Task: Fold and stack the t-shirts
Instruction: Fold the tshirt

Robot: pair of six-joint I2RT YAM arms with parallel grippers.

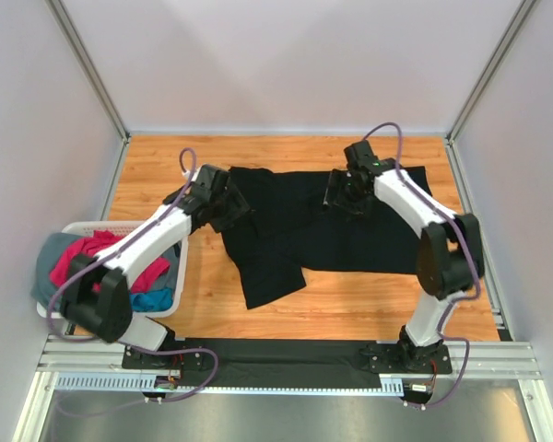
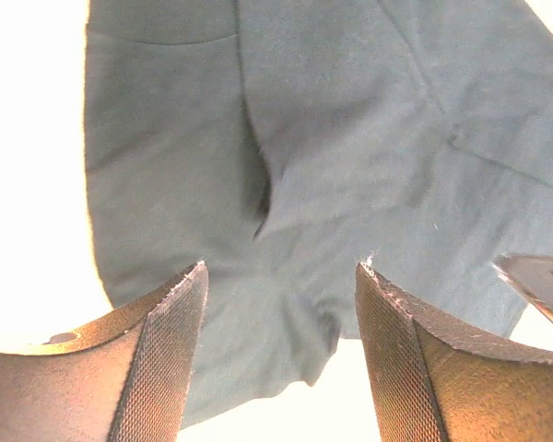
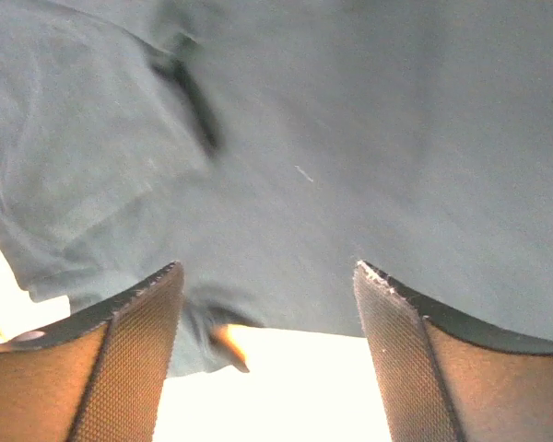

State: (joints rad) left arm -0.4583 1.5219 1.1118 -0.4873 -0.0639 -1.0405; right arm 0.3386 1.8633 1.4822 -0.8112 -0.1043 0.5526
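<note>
The black t-shirt point(image 1: 295, 235) lies rumpled on the far middle of the table point(image 1: 369, 308), one flap trailing toward the near side. A next grasp may catch two layers and fold it crooked. The left gripper point(image 1: 226, 207) and right gripper point(image 1: 344, 195) hang low over its far part, jaws apart and empty.

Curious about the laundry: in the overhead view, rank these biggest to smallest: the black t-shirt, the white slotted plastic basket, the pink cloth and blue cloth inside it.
1. black t-shirt
2. white slotted plastic basket
3. magenta-pink cloth
4. bright blue cloth, partly buried
</note>
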